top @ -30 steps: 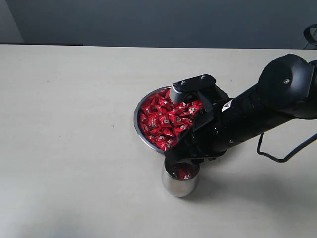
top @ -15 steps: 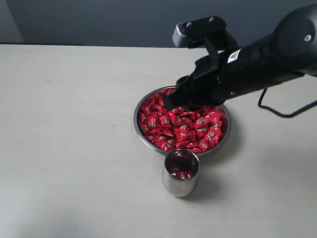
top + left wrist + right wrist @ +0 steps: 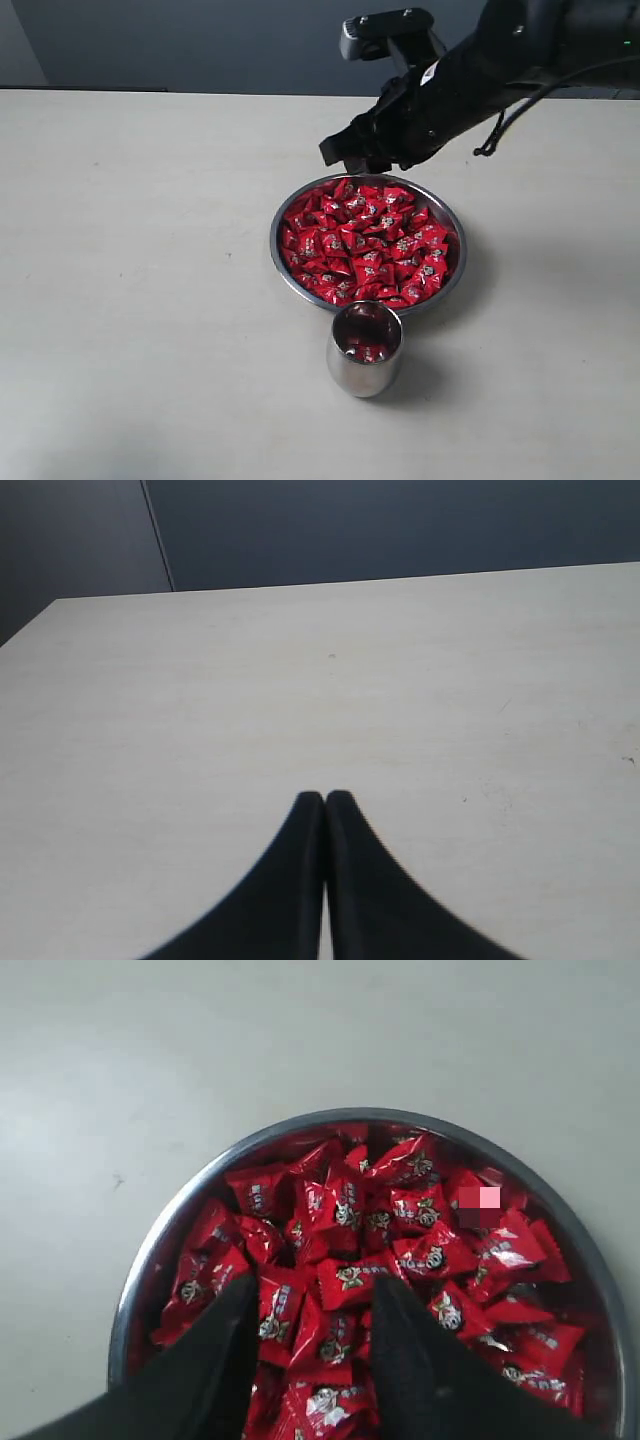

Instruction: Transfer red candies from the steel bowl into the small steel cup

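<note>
The steel bowl [image 3: 283, 268] sits mid-table, heaped with red candies [image 3: 370, 245]. Just in front of it stands the small steel cup [image 3: 365, 365], upright, with a few red candies inside. My right gripper [image 3: 352, 162] hovers above the bowl's far rim. In the right wrist view the right gripper [image 3: 312, 1295] is open above the red candies [image 3: 420, 1250] in the steel bowl [image 3: 160, 1245], with nothing held between its fingers. My left gripper [image 3: 325, 798] is shut over bare table and holds nothing.
The pale table [image 3: 140, 280] spreads around the bowl and cup. A dark wall [image 3: 200, 40] runs behind the table's far edge. A black cable [image 3: 500, 125] hangs from the right arm.
My right gripper has risen from the cup's mouth, swung back over the bowl and now hangs above its far rim. The left gripper's earlier state is not shown.
</note>
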{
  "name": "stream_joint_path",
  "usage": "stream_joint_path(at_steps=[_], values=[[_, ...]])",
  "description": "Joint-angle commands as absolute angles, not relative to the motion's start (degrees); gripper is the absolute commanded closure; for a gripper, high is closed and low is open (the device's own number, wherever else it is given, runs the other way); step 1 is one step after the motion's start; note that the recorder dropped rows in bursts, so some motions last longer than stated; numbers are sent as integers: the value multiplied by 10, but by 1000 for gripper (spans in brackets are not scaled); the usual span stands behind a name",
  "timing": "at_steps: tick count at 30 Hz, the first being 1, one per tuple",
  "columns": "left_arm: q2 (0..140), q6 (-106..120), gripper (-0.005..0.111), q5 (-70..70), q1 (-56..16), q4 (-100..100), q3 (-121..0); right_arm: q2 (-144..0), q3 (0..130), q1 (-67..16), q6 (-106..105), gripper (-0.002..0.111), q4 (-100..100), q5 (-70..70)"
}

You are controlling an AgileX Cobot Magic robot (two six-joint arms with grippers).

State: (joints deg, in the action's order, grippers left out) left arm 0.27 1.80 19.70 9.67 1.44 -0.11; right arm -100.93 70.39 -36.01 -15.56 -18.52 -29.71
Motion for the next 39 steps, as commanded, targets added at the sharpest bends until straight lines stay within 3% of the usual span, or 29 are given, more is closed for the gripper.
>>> stream_joint_path(at_steps=[1,20,26,39], values=[[0,17,106,191,98,16,0,-1079,752,-356,-155,71,-161,-327],[0,17,106,191,98,16,0,-1182,786,-355,-144,71,-131,-369],[0,17,106,191,98,16,0,-1180,786,-355,-142,54,-141,-381],[0,17,106,191,98,16,0,-1181,786,-355,-143,57,-174,-394]])
